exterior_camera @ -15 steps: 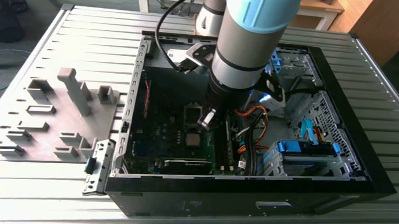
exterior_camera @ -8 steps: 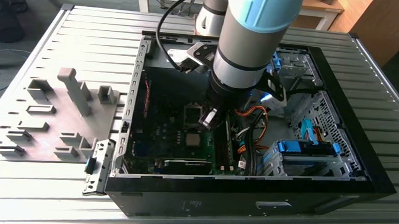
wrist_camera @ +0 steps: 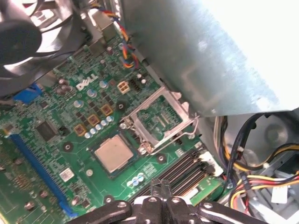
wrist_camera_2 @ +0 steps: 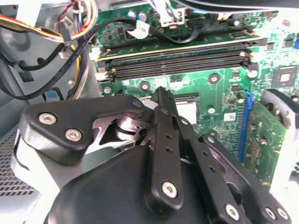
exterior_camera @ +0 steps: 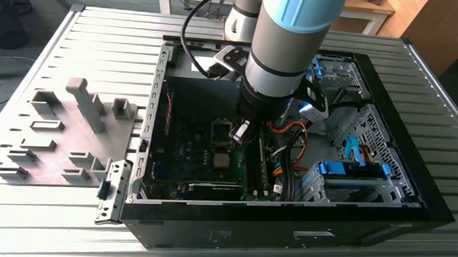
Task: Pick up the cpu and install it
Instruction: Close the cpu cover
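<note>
The black claw (wrist_camera: pixel 161 185) is sitting pinched closed with nothing in it, hanging over the green motherboard (wrist_camera: pixel 79 161). The small square silvery-grey cpu (wrist_camera: pixel 113 154) is lying flat on that motherboard, clear of the claw tips. The hinged silver metal frame (wrist_camera: pixel 159 116) is tilting up off the motherboard, just beside the cpu.

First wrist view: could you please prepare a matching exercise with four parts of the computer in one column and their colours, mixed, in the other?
Parts:
1. cpu
2. long slot
3. memory slots
4. motherboard

Colours:
A. blue
B. green
C. silvery-grey
D. black

Pairs: 1-C, 2-A, 3-D, 4-B
</note>
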